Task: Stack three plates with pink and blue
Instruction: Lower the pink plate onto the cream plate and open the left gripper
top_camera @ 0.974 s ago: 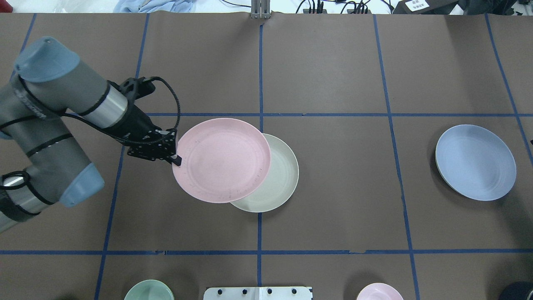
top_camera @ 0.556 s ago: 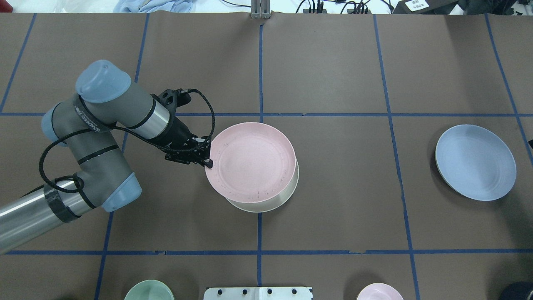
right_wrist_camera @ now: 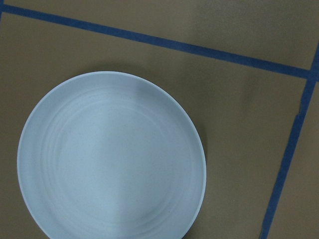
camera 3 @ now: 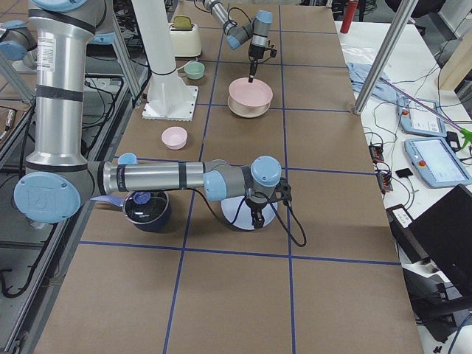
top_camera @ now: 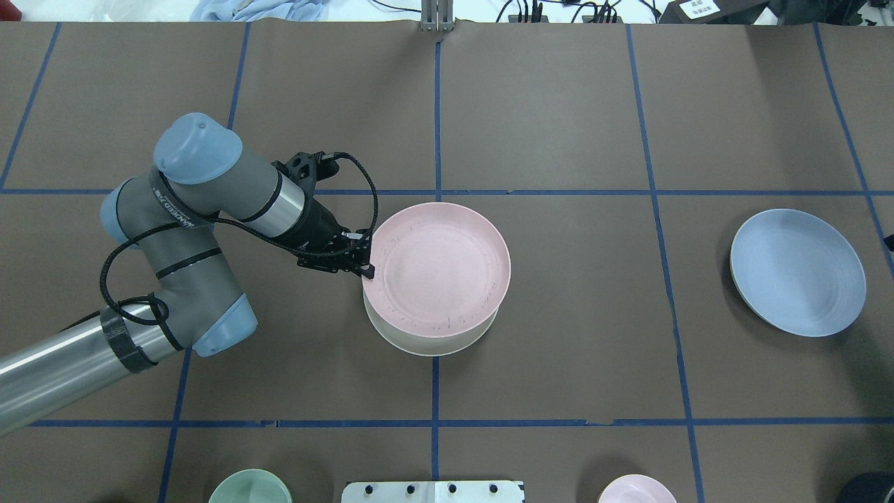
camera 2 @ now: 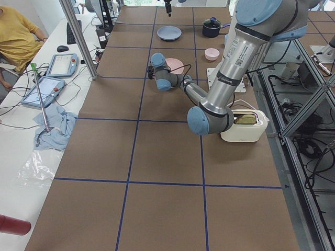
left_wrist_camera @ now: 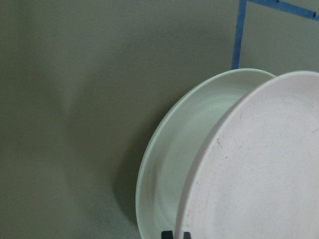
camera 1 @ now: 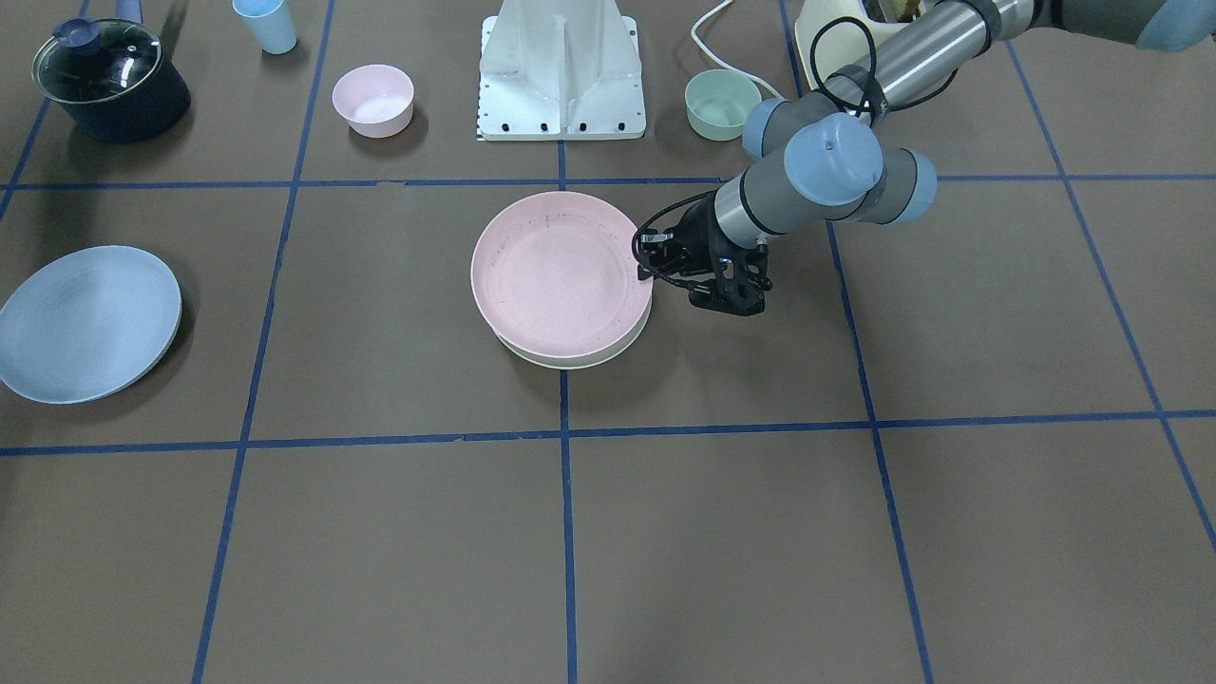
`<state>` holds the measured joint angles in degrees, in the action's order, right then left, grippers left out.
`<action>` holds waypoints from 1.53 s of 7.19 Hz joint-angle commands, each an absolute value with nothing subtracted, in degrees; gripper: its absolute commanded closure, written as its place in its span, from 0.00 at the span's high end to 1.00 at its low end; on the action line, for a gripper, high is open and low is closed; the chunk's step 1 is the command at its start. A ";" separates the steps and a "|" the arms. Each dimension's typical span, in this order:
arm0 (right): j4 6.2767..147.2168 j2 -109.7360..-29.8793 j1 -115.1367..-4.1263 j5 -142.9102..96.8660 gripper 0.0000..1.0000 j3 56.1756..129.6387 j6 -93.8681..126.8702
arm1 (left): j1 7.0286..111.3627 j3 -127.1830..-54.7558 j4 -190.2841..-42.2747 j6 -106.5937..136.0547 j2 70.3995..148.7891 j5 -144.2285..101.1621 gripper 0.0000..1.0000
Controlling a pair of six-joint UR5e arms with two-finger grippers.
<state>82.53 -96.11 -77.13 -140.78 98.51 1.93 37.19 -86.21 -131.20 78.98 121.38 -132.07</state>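
Left tool (top_camera: pixel 366 272) was clamped on the left rim of the pink plate (top_camera: pixel 440 269), with the jaws nearly closed and pinching only the edge (the wrist cam showed just the fingertips (left_wrist_camera: pixel 167 234) at the bottom of its frame). The pink plate was over the cream-white plate (top_camera: pixel 426 344) and roughly centred on it, with a crescent of cream showing past its edge. It looked raised rather than seated, and I couldn't tell whether the two touched. The pair was near the middle of the surface (top_camera: pixel 559 349), just beside a tape crossing. The blue plate (top_camera: pixel 796 272) lay flat on its own at the right end, well apart from the other two. Right tool (camera 3: pixel 256 219) hung over the blue plate. It showed only in the side views, and it was open. The right wrist cam looked straight down on the blue plate.
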 commanded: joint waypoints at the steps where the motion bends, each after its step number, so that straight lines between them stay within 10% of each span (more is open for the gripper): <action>1: 82.53 -96.06 -76.91 -140.71 1.00 98.44 1.93 | 36.56 -84.73 -133.68 79.01 121.73 -129.99 0.00; 11: 82.53 -95.89 -76.64 -140.71 1.00 98.44 1.93 | 34.63 -84.55 -133.68 78.84 120.50 -130.08 0.00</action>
